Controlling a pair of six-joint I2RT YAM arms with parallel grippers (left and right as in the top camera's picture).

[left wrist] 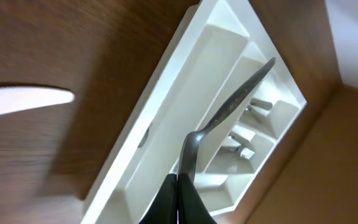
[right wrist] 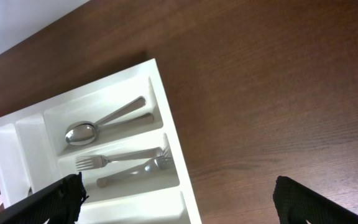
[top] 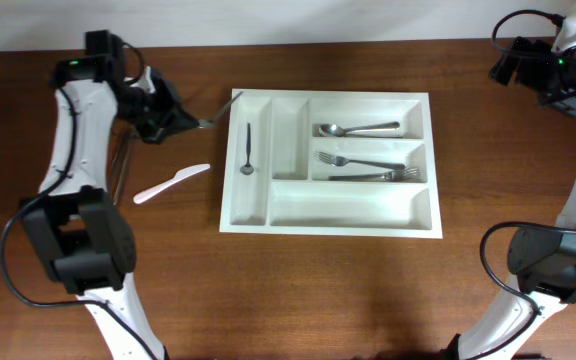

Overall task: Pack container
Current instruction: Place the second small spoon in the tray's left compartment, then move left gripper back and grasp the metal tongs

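A metal utensil is being clamped by the left gripper just off the far-left corner of the container, which is being borne by the table midway along its far edge with a small spoon, two larger spoons and two forks inside, while the right gripper is being held spread at the far-right corner.

Beside the container, the white knife is blurred and cropped (left wrist view); the metal utensil has its head hidden.
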